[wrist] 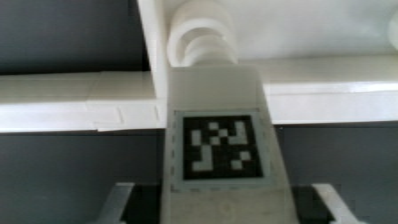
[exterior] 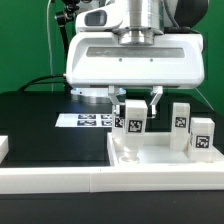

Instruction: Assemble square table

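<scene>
gripper (exterior: 134, 108): hanging low over the table top, fingers pinched on a leg, one finger each side of it
held leg (exterior: 132, 118): white block w/ b&w tag facing the ext cam, upright, lower end at or just above the top's surface; can't tell if it touches
wrist view: held leg (wrist: 221, 130) fills the middle, tag (wrist: 222, 148) big and sharp, dark finger pads (wrist: 130, 203) flank it on both sides
table top (exterior: 160, 163): white square tray w/ raised rim, lying flat at the front, on the ext view's right
other legs: three more white tagged blocks standing upright on the top, one (exterior: 181, 125) just beside the held leg, two (exterior: 203, 135) further toward the ext view's right edge
marker board (exterior: 88, 120): flat white sheet w/ tags on the black table, behind the tray, partly under the arm's white housing
border wall (exterior: 55, 182): long white strip across the front, touching the tray's near edge
small white block (exterior: 4, 148): at the ext view's left edge, well apart from the rest
</scene>
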Robot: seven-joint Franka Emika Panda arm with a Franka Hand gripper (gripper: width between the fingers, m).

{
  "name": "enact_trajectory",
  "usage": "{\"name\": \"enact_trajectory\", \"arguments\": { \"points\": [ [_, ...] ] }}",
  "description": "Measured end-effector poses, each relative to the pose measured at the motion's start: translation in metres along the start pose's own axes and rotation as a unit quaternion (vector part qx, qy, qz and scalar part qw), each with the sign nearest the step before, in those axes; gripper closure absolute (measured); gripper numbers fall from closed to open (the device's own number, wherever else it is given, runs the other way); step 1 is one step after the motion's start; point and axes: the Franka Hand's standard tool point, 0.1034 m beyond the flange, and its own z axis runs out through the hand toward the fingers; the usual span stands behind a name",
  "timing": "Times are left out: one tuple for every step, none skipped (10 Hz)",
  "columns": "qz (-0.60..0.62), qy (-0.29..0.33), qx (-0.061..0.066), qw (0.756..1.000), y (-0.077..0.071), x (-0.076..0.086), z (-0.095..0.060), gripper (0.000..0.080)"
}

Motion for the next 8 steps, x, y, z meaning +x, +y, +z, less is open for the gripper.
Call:
{"name": "enact_trajectory", "arguments": {
  "points": [
    [0.001,0.001,-0.001,1.0,0.003,0.002,0.0,0.0509],
    [0.002,0.003,-0.001,1.0,0.005,0.004,0.0,0.0509],
    [0.002,0.002,-0.002,1.0,0.005,0.004,0.001,0.0509],
    [0.002,0.001,-0.002,1.0,0.004,0.002,0.003,0.0509],
    [0.001,-0.001,-0.002,1.0,0.003,0.0,0.005,0.0509],
    [0.0,-0.003,-0.002,1.0,0.003,-0.001,0.006,0.0509],
    [-0.001,-0.005,-0.002,1.0,0.002,-0.003,0.009,0.0509],
    [-0.002,-0.007,-0.003,1.0,0.002,-0.005,0.012,0.0509]
  ]
}}
